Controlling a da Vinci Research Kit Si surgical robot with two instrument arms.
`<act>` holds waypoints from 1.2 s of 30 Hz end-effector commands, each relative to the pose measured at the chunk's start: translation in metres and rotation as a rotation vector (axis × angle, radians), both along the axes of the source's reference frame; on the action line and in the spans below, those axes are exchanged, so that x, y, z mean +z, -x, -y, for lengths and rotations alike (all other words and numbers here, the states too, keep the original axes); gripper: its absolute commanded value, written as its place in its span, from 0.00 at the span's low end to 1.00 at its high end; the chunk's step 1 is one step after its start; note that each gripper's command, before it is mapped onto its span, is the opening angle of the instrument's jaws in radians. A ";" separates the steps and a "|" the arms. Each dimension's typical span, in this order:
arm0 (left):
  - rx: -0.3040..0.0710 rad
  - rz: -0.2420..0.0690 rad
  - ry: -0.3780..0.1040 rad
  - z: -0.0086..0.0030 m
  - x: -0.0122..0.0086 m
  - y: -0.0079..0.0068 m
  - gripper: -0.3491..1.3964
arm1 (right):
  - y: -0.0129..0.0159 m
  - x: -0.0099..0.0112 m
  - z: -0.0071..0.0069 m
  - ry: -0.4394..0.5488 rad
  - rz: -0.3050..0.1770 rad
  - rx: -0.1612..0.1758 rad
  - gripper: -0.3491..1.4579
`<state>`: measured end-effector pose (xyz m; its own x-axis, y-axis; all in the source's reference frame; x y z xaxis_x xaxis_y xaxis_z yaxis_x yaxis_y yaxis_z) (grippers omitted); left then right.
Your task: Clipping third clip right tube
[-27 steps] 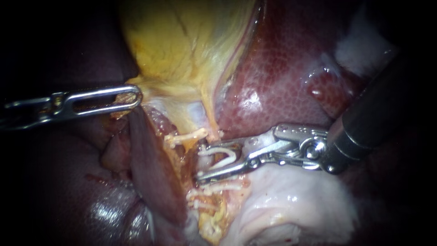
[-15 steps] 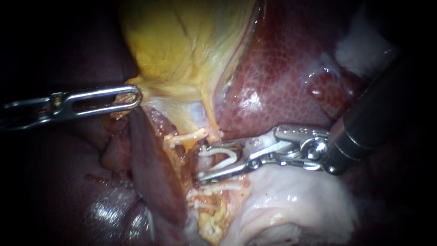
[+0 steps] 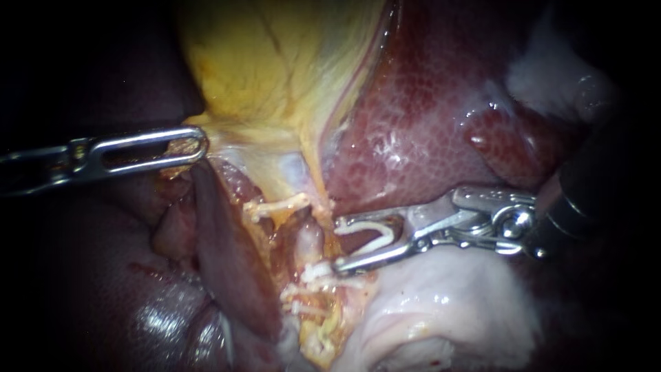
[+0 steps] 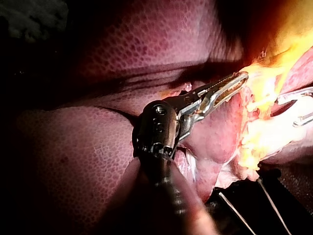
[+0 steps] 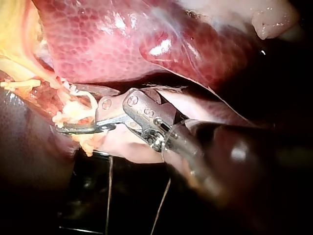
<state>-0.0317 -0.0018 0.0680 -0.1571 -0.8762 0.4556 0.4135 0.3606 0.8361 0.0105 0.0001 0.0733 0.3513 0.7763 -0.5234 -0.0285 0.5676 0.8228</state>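
Jaws of left slim steel instrument [image 3: 196,143] clamp yellow gallbladder [image 3: 275,69] edge; right steel instrument [image 3: 337,244] jaws, spread, hold white plastic clip [image 3: 377,233] just beside pink tube [image 3: 310,238].

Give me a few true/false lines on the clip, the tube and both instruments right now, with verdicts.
1. The right instrument carries a white clip between its jaws. True.
2. The tube lies between those jaws. False: it sits just beyond the jaw tips, outside them.
3. The left instrument hangs free, its jaws wide open. False: its jaws are shut on the lower edge of the yellow gallbladder.
4. Clips already sit on the tissue, an upper clip and lower clips, either side of the bare tube. True.
5. The two instruments touch. False: they are well apart, with tissue between them.
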 end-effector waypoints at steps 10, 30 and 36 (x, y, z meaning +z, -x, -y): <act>0.000 -0.001 0.000 0.0003 -0.0005 0.0002 0.00 | -0.0023 0.0010 -0.0006 0.018 0.010 0.013 0.52; 0.003 -0.002 0.005 -0.0001 0.0001 -0.0002 0.00 | -0.0056 0.0002 0.0035 -0.038 -0.074 -0.096 0.52; 0.003 -0.002 0.005 -0.0001 0.0001 -0.0002 0.00 | -0.0065 -0.0003 0.0037 -0.073 -0.115 -0.099 0.52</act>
<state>-0.0314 -0.0016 0.0681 -0.1538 -0.8743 0.4604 0.4142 0.3660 0.8334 0.0170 -0.0035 0.0730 0.3668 0.7820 -0.5039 0.1252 0.4953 0.8597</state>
